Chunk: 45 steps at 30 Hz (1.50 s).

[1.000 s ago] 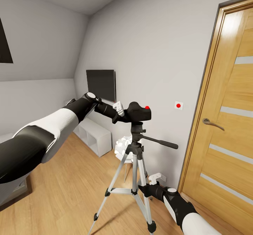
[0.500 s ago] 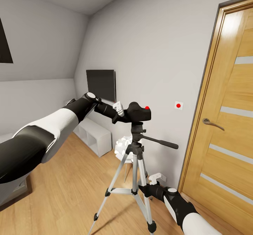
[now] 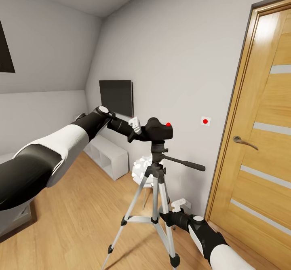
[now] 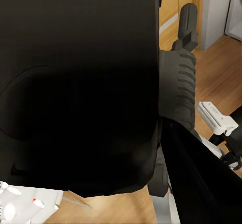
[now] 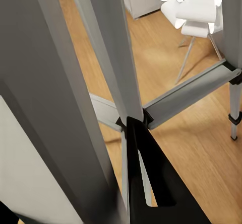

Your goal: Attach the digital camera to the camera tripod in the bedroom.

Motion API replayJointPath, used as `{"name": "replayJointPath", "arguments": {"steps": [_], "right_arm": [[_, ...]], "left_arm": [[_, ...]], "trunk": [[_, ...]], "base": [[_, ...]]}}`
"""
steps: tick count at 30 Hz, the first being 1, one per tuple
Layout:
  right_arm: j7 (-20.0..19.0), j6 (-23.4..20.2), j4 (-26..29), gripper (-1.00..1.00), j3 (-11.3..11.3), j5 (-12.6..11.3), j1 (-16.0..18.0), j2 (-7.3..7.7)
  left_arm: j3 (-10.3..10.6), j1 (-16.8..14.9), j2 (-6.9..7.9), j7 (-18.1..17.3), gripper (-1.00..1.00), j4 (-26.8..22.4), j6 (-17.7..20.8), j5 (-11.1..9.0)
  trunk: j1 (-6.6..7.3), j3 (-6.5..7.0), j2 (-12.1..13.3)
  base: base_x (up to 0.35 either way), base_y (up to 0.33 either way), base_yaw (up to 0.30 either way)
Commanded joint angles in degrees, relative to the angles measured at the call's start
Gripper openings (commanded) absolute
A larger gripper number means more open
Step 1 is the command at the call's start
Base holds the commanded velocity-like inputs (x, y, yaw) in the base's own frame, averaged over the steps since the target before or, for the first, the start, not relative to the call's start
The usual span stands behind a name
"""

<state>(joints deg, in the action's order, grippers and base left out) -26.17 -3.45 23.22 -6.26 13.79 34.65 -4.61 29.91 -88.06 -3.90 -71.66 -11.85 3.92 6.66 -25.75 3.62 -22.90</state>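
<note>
The black digital camera (image 3: 161, 130) with its red button rests on top of the black head of the camera tripod (image 3: 157, 181), above the long pan handle (image 3: 184, 163). My left gripper (image 3: 142, 131) reaches in from the left and is shut on the camera. In the left wrist view the camera body (image 4: 75, 83) is beside one smooth black finger (image 4: 177, 88). My right gripper (image 3: 165, 216) is low down, shut on a silver tripod leg. In the right wrist view that leg (image 5: 60, 108) runs close beside one black finger (image 5: 151, 183).
A wooden door (image 3: 262, 100) with a lever handle (image 3: 244, 142) stands close on the right. A red-dot wall switch (image 3: 205, 121) and a wall TV (image 3: 116, 97) are on the wall behind. A white low shelf (image 3: 108, 156) and a white petal-shaped object (image 3: 141, 168) stand beyond the tripod.
My left gripper and the camera have shifted a few pixels to the left on the tripod head. The right arm and tripod have not moved.
</note>
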Motion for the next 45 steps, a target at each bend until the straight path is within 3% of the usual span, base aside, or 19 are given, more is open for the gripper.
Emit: {"name": "replayJointPath", "arguments": {"steps": [1, 12, 38, 39, 45], "right_arm": [[0.0, -0.3, 0.0, -1.0, -0.7, 2.2, 0.0, -0.02], [0.0, -0.3, -0.1, -1.0, -0.7, 2.2, 0.0, -0.05], [0.0, -0.3, -0.1, -1.0, -0.7, 2.2, 0.0, -0.06], [0.0, -0.3, -0.1, -1.0, -0.7, 2.2, 0.0, -0.05], [0.0, -0.3, -0.1, -1.0, -0.7, 2.2, 0.0, -0.05]], "left_arm": [[-0.6, 0.0, 0.05, -0.4, -1.0, -0.1, 0.0, 0.6], [-0.6, 0.0, 0.13, -0.4, -1.0, 0.0, -2.6, 0.6], [-0.7, 0.0, -0.3, 0.1, -1.0, 0.0, -1.9, 0.6], [-0.8, 0.0, -0.3, 0.1, 1.0, 0.0, -1.9, 0.6], [-0.8, 0.0, -0.27, 0.3, 1.0, 0.0, -1.9, 0.6]], "trunk": [[-0.03, -0.04, 0.0], [-0.03, -0.04, 0.0], [-0.03, -0.04, 0.0], [-0.03, -0.04, 0.0], [-0.03, -0.04, 0.0]], "base": [[0.0, 0.0, 0.0], [0.0, 0.0, 0.0], [0.0, 0.0, 0.0], [0.0, 0.0, 0.0], [0.0, 0.0, 0.0]]}}
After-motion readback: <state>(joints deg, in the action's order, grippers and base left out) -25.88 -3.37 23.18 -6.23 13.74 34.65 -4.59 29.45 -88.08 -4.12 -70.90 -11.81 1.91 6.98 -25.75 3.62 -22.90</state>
